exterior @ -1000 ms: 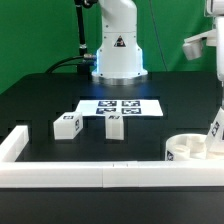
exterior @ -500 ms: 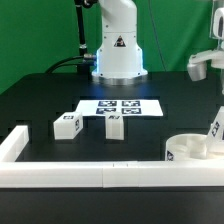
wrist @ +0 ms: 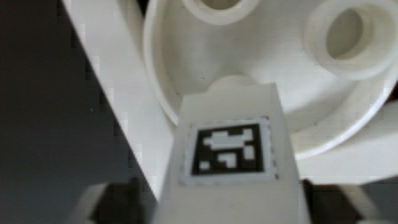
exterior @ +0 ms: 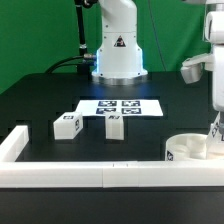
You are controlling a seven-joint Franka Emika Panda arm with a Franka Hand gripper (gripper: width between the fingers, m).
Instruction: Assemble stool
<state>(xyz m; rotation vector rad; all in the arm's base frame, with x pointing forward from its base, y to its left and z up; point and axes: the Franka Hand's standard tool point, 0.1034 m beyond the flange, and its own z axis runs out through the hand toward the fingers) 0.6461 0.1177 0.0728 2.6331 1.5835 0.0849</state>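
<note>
The round white seat (exterior: 188,151) lies at the exterior view's lower right, behind the front stretch of the border rail. My gripper (exterior: 217,118) is closing on a white tagged leg (exterior: 213,131) that stands tilted, its lower end at the seat. In the wrist view the leg (wrist: 224,140) runs between my dark fingers (wrist: 114,203), with my gripper (wrist: 222,207) closing on its sides. The seat (wrist: 267,55) with its round holes lies just beyond the leg. Two more legs (exterior: 68,124) (exterior: 113,123) lie loose on the black table.
The marker board (exterior: 125,107) lies in front of the robot base (exterior: 118,52). The long white border rail (exterior: 90,175) runs along the front and up the exterior view's left side, next to the seat.
The arm's upper part at the exterior view's right edge has come down and turned. The tagged leg has stayed at the seat. The loose legs have not moved.
</note>
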